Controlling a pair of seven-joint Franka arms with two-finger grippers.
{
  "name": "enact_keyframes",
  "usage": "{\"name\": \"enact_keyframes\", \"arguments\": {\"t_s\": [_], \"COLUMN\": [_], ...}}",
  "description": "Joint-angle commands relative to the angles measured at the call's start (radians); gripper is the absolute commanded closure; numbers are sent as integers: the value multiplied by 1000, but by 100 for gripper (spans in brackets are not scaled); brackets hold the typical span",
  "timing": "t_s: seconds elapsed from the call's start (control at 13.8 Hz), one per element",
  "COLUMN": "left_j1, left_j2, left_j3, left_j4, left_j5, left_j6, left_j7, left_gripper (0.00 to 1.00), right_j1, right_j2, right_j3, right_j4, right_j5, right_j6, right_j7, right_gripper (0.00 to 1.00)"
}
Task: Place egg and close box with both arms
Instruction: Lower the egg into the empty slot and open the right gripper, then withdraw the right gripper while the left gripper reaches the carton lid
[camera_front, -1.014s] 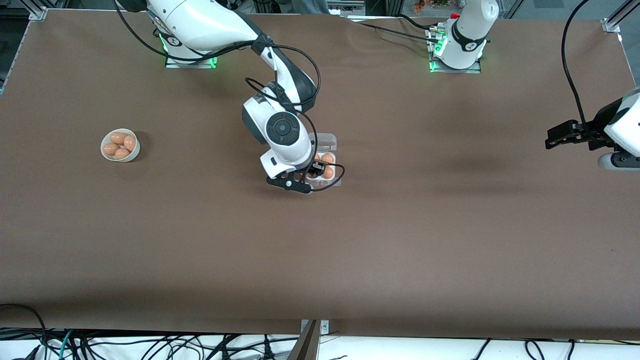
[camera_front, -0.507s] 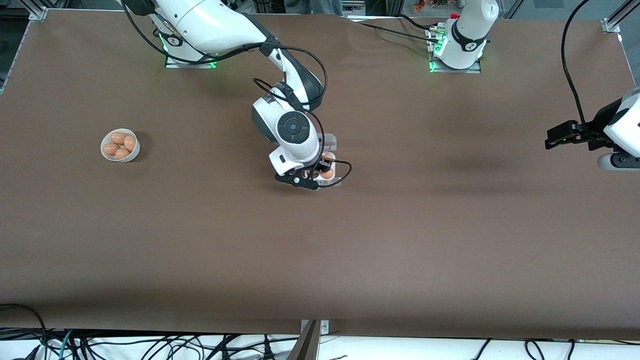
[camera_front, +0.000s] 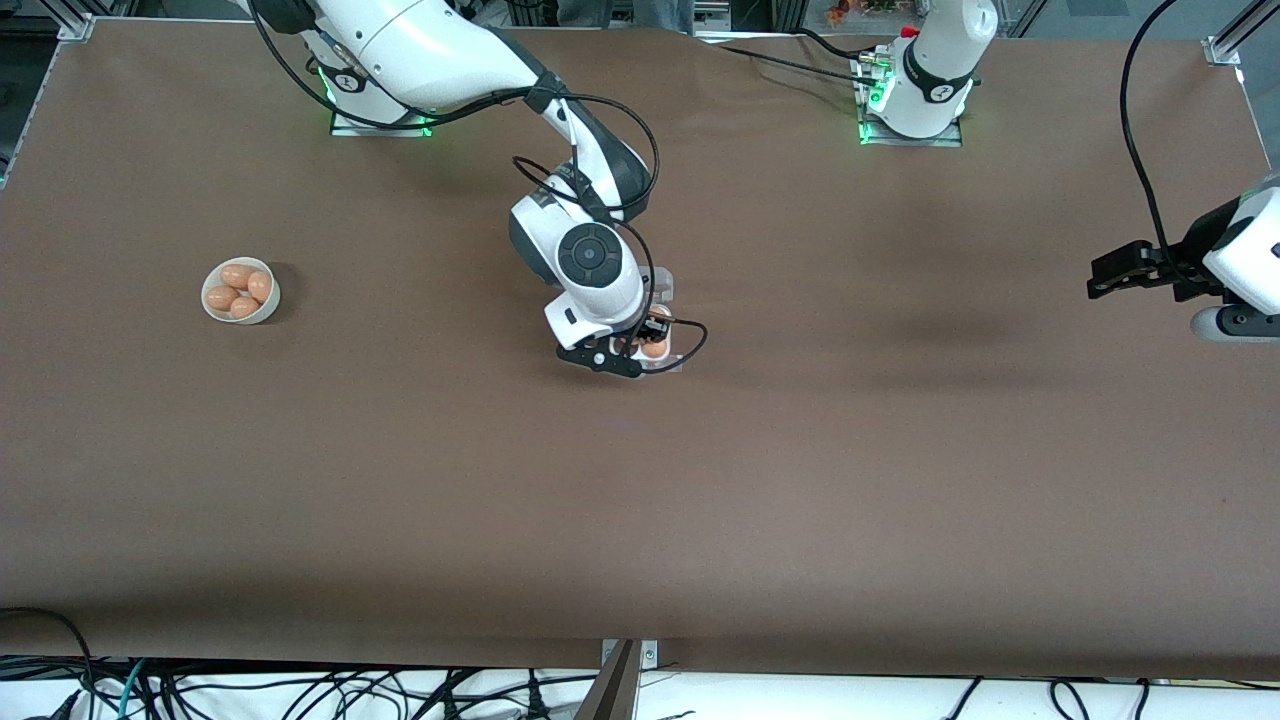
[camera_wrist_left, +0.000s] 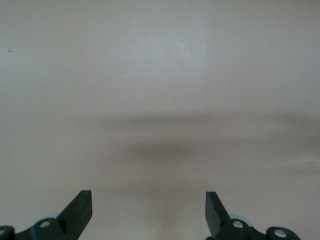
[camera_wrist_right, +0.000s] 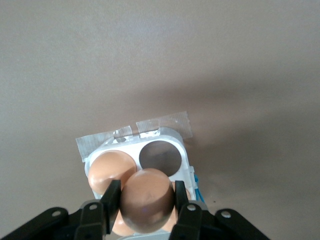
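Right hand (camera_wrist_right: 146, 210) clenched on the egg (camera_wrist_right: 146, 199), fingers (camera_wrist_right: 111, 197) pressed against its two sides, hovering low over the box (camera_wrist_right: 165, 137). Seen from the right wrist: one cell of the box empty (camera_wrist_right: 159, 156), another egg (camera_wrist_right: 110, 169) seated in the cell beside it, the held egg hanging just above the tray and partly over that seated egg rather than squarely over the empty cell. Strips of clear tape (camera_wrist_right: 165, 122) holding the box's edge to the bench (camera_front: 800, 450).

Risks, as a judgement: letting go from this offset could knock the held egg against the seated one, leaving it perched between cells or rolling out onto the bench. Pressing down too far could tip the light tray or strain the tape. A proud egg would block the lid later.

Right arm stretched out from its base, wrist bent steeply down over the box (camera_front: 668, 362), with one egg (camera_front: 654, 349) visible in it from the front, lid partly hidden under the arm. Left hand (camera_front: 1125, 272) released, fingers (camera_wrist_left: 80, 210) spread wide over bare bench, well apart from the box toward the left arm's end, waiting. Bowl (camera_front: 241, 291) of spare eggs well apart from the box, toward the right arm's end.
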Motion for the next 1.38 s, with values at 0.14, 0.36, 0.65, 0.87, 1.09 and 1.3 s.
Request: {"name": "enact_keyframes", "arguments": {"t_s": [0.14,0.36,0.65,0.87,1.09,1.3], "left_j1": [-10,-10,-11,-63,-97,-108], "left_j2": [7,7,7,18,34,38], "left_j3": [-2,-2,-3,-5,-5,-5], "left_j4": [19,19,19,20,22,8], "left_j5": [17,17,16,5,-128,-341], "left_j6": [-17,-17,-17,-14,-11,-23], "left_j7": [6,6,6,-57,-216,-258], "left_gripper": [0,0,0,3,15,52], "right_j1": [13,13,1,-43,-108,-146], "right_j2": [31,31,22,14,6,-34], "right_j3": [-4,-6,-10,-12,-12,-27], "right_j4": [32,32,46,77,77,77], "right_j5": [18,15,16,15,10,4], "right_j6": [12,14,35,25,25,-18], "right_j7": [9,12,-4,-14,-71,-94], "right_gripper": [39,11,1,0,0,0]}}
